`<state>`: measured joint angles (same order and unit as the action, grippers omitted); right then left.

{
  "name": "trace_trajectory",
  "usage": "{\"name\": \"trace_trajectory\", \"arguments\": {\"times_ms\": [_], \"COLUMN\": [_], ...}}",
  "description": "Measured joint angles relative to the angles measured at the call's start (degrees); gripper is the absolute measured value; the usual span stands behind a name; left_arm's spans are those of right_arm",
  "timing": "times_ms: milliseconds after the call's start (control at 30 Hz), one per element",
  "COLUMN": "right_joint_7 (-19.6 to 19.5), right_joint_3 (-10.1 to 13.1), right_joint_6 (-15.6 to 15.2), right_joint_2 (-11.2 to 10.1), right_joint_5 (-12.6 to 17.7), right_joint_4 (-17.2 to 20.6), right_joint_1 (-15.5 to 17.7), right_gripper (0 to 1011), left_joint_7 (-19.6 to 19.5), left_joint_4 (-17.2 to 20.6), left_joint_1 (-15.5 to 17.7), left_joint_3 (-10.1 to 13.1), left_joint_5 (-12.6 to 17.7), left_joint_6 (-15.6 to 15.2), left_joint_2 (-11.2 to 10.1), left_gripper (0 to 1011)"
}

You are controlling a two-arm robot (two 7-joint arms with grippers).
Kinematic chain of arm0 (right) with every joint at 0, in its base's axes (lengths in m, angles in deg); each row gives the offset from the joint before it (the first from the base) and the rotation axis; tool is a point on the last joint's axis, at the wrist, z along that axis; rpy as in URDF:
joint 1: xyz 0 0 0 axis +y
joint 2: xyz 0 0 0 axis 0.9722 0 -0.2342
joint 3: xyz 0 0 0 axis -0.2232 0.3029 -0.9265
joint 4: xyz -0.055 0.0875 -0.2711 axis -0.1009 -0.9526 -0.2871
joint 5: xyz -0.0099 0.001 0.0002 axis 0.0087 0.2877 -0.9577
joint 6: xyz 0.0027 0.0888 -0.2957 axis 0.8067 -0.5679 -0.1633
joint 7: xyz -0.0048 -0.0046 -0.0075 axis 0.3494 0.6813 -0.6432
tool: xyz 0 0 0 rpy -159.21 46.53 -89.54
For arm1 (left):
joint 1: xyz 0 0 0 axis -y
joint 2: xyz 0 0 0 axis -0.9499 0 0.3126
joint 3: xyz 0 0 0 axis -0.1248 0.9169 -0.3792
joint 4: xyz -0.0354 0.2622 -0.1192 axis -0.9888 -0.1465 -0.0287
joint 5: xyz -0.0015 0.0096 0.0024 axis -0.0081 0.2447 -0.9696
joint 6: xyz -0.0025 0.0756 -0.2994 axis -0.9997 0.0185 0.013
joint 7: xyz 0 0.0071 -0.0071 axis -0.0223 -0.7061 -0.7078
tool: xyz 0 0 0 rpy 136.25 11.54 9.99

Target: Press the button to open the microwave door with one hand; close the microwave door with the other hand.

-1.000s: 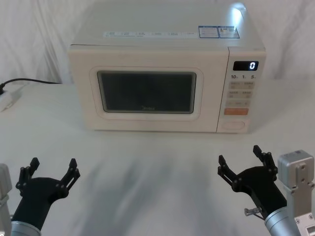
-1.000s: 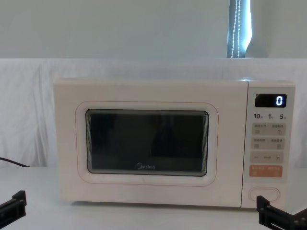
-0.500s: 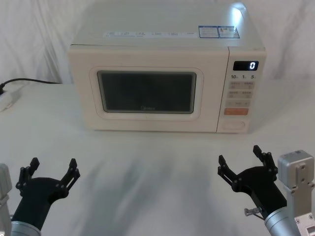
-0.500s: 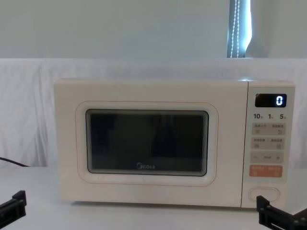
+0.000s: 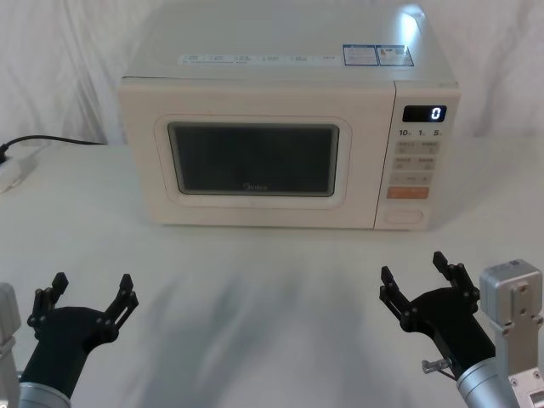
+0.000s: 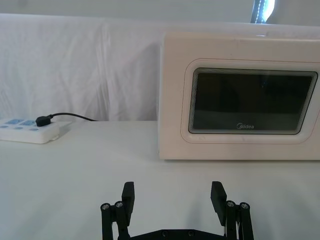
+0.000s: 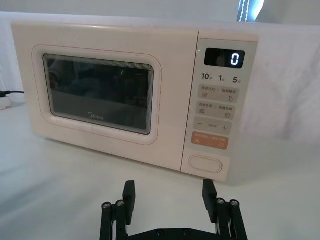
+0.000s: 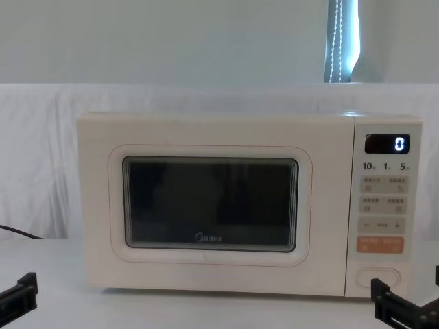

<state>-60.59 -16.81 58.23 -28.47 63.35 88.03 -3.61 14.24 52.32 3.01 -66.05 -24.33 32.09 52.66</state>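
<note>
Cream and shut, the microwave door (image 5: pixel 253 161) faces the robot across the white table (image 5: pixel 255 280), with the button (image 5: pixel 403 217) at the panel's foot. Both the right gripper (image 5: pixel 415 274) and left gripper (image 5: pixel 89 291) hover near the robot, jaws wide and empty. Pressing looks not yet begun; next the right gripper likely must reach forward to the button.

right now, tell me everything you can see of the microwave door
The microwave door is broad, cream and looks like plastic, with a raised rounded frame around a dark window and a small Midea logo at the glass's lower edge. It is shut, flush with the control panel on its right. Nothing touches it; both grippers sit well short of it.
</note>
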Motion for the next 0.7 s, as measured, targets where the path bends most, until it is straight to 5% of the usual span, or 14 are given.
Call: {"name": "trace_trajectory", "arguments": {"times_ms": [700], "right_joint_7": [0.00], "right_joint_3": [0.00], "right_joint_6": [0.00], "right_joint_2": [0.00], "right_joint_5": [0.00], "right_joint_4": [0.00], "right_joint_1": [0.00], "right_gripper": [269], "left_joint_7": [0.01], "left_joint_4": [0.00], "left_joint_1": [0.00], "left_joint_3": [0.00], "left_joint_5": [0.00], "left_joint_6": [0.00], "left_joint_2": [0.00], "left_gripper": [1001]}}
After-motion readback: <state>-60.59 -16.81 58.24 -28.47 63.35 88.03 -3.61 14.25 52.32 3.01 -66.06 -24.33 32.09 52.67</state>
